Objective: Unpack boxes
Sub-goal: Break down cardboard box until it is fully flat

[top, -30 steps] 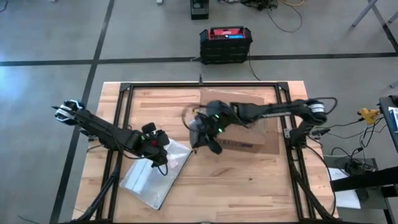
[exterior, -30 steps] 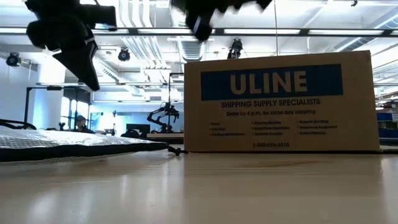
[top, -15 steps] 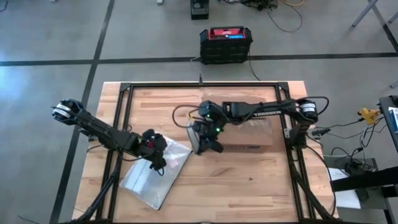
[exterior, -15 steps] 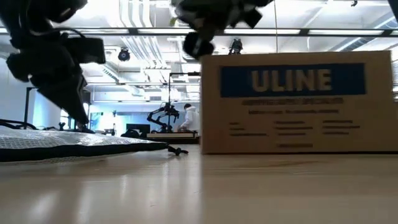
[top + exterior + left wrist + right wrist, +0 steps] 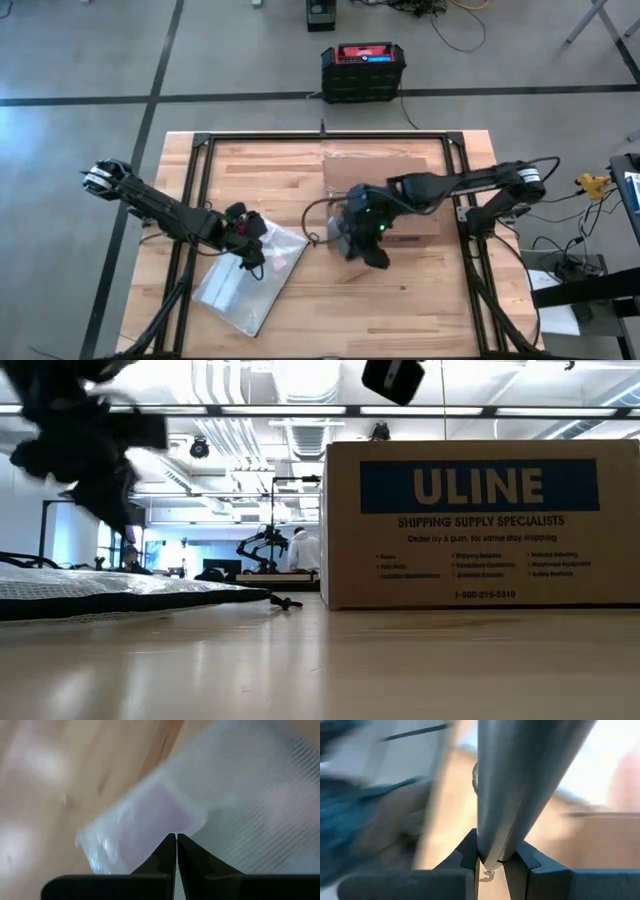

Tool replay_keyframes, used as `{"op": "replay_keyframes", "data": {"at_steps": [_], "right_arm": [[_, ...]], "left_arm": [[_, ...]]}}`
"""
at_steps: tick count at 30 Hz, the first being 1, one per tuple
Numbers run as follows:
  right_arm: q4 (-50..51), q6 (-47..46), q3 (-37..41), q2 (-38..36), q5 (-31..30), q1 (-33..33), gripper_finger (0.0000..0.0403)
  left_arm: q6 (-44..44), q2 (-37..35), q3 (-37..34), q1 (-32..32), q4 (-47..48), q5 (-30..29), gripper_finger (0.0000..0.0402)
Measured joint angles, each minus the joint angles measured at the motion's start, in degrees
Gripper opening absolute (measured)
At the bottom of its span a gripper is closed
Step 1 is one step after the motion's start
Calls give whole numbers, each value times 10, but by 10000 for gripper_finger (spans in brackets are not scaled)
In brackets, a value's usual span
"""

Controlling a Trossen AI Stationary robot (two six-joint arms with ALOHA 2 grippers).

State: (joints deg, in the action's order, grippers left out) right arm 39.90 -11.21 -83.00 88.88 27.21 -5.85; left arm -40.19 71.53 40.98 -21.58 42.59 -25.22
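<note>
- A light wooden tabletop (image 5: 300,300) with a black frame carries everything, seen from straight above.
- A brown cardboard box (image 5: 400,180), printed with a blue "ULINE" band on its side (image 5: 480,525), sits flat on the tabletop, just behind and beside the right claw, on the side toward that arm's base.
- A clear plastic bag (image 5: 250,280) lies flat, directly beneath the left claw and spreading out toward the tabletop's front edge.
- A black-and-red case (image 5: 363,70) stands on the floor, well beyond the box, away from both claws.
- The right claw (image 5: 365,245) hangs at the box's front corner. From its wrist camera, its fingers (image 5: 470,862) are clamped on a slim grey object (image 5: 520,780) that widens away from them; what it is cannot be told.
- The left claw (image 5: 250,245) hovers over the bag's upper corner. Its wrist camera shows the two fingertips (image 5: 170,851) pressed together, holding nothing, with the bag (image 5: 230,795) blurred just beyond them.
- In the level view, a person in white (image 5: 303,550) stands far off in the room behind.
</note>
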Motion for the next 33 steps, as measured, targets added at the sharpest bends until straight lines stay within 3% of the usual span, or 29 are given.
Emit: {"op": "replay_keyframes", "data": {"at_steps": [4,6,11,16,20,27,29,33], "right_arm": [[2,8,0,-14,-221,23,38],[6,13,0,-15,-290,46,38],[39,30,1,-2,-310,95,38],[35,38,1,-4,-309,102,38],[58,32,0,0,-257,89,38],[74,1,0,12,-248,28,38],[74,-11,0,10,-248,4,38],[82,-35,-16,-8,-252,-48,38]], "left_arm": [[74,-7,58,34,-5,-12,0],[112,-12,88,52,-6,-12,0],[183,-17,144,96,-12,1,0],[222,-8,151,151,-79,2,0],[273,8,149,198,-137,3,0],[322,35,149,313,-270,9,0],[343,43,149,351,-307,45,0],[381,69,149,411,-358,188,0]]}}
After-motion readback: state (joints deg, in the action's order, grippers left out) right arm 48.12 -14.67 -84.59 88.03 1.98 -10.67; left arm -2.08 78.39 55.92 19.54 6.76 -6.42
